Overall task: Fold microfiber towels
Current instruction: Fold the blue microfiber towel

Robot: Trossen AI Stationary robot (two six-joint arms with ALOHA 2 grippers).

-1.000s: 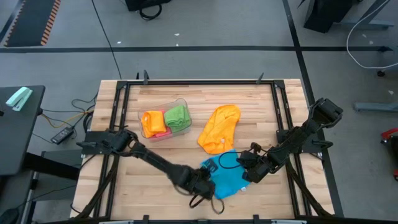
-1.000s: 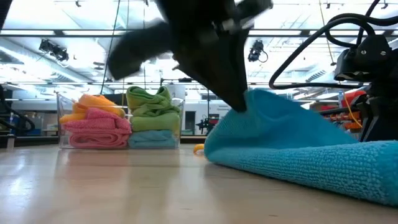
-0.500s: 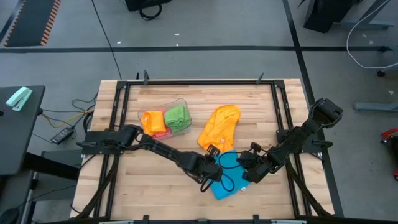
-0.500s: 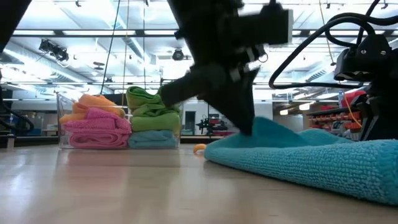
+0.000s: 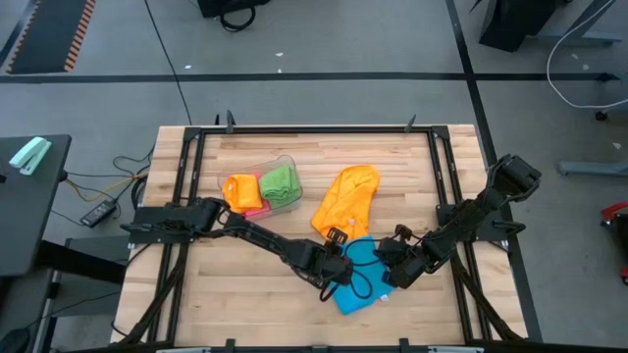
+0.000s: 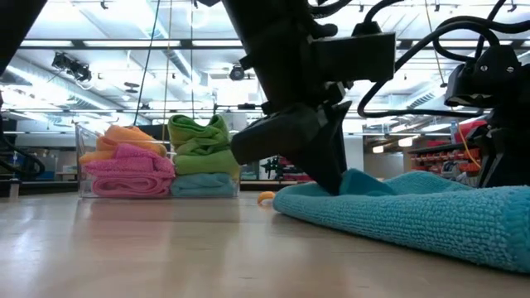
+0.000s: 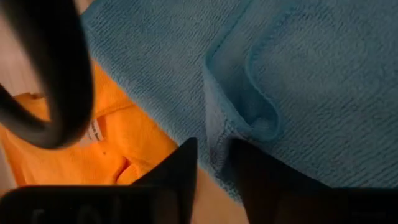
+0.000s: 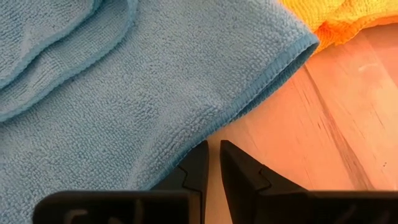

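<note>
Left fingers: the left gripper is sitting at the blue towel's left edge, fingers parted a little with a hem fold standing between them; whether they are pinching it I cannot tell.
Right fingers: the right gripper is waiting at the blue towel's right edge, fingers nearly closed on nothing, tips just off the hem over bare table.
Blue towel: lying near-centre on the table, partly doubled over, one layer resting on another.
Orange towel: the orange towel is lying crumpled just beyond the blue one, touching its far edge.
Tub: the tub is standing far left, holding folded towels.
Handling: judging the cloth light, limp and grippy, not fragile; it is sagging wherever unsupported, so a single pinch is likely dragging it.
Where to hold: a hemmed corner or edge looks best, one per gripper.
Long axis: running diagonally, far-left to near-right, with one corner pointing at the near edge.
</note>
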